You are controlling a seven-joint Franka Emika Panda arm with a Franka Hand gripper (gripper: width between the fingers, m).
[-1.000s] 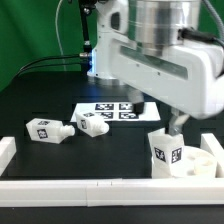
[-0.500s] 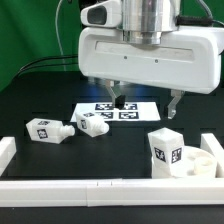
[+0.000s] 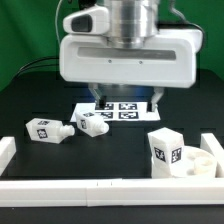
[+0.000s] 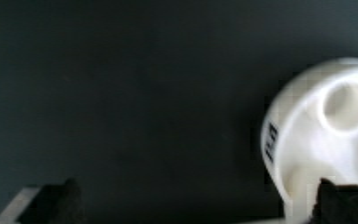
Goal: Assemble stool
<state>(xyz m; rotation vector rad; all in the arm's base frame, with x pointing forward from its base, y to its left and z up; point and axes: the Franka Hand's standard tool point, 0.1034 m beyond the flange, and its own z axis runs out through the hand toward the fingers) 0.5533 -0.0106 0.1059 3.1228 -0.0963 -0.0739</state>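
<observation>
The round white seat (image 3: 198,163) lies at the exterior view's right, with one tagged leg (image 3: 165,151) standing upright at its near-left side. Two more tagged legs (image 3: 42,130) (image 3: 92,124) lie on their sides at the left. My gripper (image 3: 128,101) hangs open and empty above the table's middle, over bare black tabletop, apart from every part. In the wrist view the seat (image 4: 332,120) is a blurred white shape beside one dark fingertip (image 4: 345,202); nothing sits between the gripper (image 4: 197,205) fingers.
A long white rail (image 3: 100,190) runs along the front edge, and a shorter one (image 3: 7,152) borders the left side. Black tabletop (image 3: 115,150) lies between the lying legs and the seat.
The gripper has swung from above the seat toward the exterior view's left and now hangs over bare black tabletop, still open. The legs and seat have not moved.
</observation>
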